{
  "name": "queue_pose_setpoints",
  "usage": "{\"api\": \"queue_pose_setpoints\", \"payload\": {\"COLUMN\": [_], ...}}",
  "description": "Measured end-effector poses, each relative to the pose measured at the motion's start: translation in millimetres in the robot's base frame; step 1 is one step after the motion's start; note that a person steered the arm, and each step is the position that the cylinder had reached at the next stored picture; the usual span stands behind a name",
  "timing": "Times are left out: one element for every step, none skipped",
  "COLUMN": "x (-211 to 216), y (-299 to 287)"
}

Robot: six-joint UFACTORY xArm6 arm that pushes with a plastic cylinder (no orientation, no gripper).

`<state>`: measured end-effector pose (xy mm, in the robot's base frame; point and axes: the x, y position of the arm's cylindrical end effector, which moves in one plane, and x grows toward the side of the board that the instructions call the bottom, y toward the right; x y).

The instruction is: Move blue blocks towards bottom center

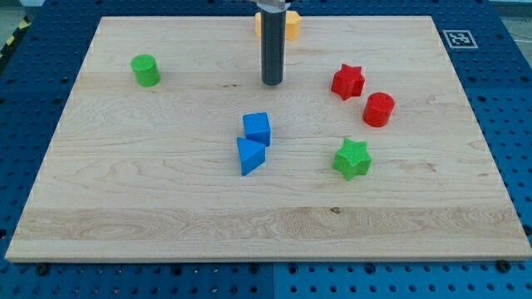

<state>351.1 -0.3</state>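
Your tip [272, 82] rests on the counter [166, 224], far of the two blue blocks and clear of both; this rig carries no pincer, so no pincer state can be told. The blue cube [258, 128] sits just far of the blue triangular block [250, 155], the pair touching or nearly so, near the board's middle. Bring the tip squarely behind the cube and push toward the near edge, so both likely travel together without veering toward the green star [352, 159].

Green cylinder [145, 71], red star [347, 81], red cylinder [378, 109], green star [352, 159]
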Motion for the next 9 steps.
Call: {"api": "queue_pose_setpoints", "payload": {"x": [14.9, 30.9, 38.2, 46.1, 46.1, 47.0, 59.0, 65.1, 70.2], "y": [-4.9, -4.9, -4.9, -7.2, -18.8, -19.1, -20.9, -20.9, -20.9]}}
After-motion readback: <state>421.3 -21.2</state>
